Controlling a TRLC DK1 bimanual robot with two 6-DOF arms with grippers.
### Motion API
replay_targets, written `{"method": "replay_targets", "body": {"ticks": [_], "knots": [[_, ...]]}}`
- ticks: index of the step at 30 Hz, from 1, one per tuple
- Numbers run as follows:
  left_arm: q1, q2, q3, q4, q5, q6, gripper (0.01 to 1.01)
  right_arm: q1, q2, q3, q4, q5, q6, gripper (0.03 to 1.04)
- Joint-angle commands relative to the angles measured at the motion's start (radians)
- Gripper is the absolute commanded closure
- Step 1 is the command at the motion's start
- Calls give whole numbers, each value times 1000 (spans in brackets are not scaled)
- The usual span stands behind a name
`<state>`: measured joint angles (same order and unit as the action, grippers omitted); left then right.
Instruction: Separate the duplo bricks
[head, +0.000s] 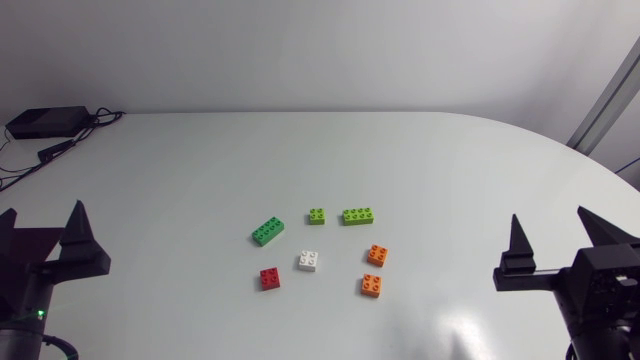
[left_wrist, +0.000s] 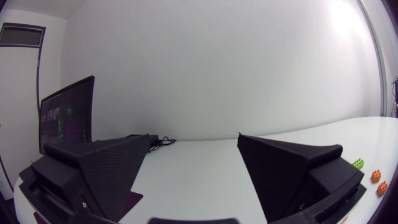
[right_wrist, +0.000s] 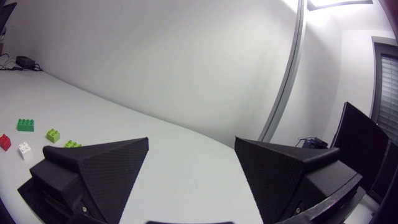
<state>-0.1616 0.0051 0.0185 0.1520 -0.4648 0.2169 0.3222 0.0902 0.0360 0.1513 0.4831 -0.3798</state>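
- Left gripper (head: 42, 212) and right gripper (head: 550, 218), nearest the head camera, stood at 9 and 3 o'clock of the white brick (head: 309, 261) and well apart from it. Each had its broad, matte black, fine-grained wedge fingers spread wide with nothing between them.
- Table (head: 300, 150): white, smooth and faintly glossy, with a rounded far edge.
- Black box (head: 45, 122) with cables lay at the table's 10 o'clock corner.
- Dark green long brick (head: 267, 231) lay tilted at 10 o'clock of the white brick, and the lime long brick (head: 358, 215) lay at 1 o'clock. Both were hard moulded plastic with studded tops. They were judged light, rigid and somewhat slippery, and best pinched across the short width on the flat side walls.
- Lime small brick (head: 316, 216) lay at 12 o'clock, the first orange brick (head: 377, 255) at 3, the second orange brick (head: 371, 286) at 4 and the red brick (head: 270, 278) at 8.
- All seven pieces lay near the table's middle, none touching another from above. Whether any was two pieces stacked could not be told.
- Small squarish pieces were judged apt to skid on the smooth top, so a level, centred pinch on opposite walls was advised.
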Motion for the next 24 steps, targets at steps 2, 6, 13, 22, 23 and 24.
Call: {"method": "replay_targets", "body": {"ticks": [2, 6, 13, 22, 23, 24], "knots": [[13, -17, -22, -25, 25, 18, 44, 9, -98, -41, -90, -32, 44, 69], [25, -17, -22, -40, 130, 4, 44, -2, -96, -41, -82, -34, 19, 69], [47, -17, -22, -39, 311, 6, 44, 0, -96, -41, -85, -35, -2, 69], [47, -17, -22, -81, 385, 102, 44, -2, -95, -41, -87, -35, -1, 69], [47, -17, -22, -86, 390, 105, 44, -2, -96, -41, -87, -35, -1, 69], [47, -17, -22, -92, 393, 105, 44, -2, -96, -41, -87, -35, 1, 69]]}}
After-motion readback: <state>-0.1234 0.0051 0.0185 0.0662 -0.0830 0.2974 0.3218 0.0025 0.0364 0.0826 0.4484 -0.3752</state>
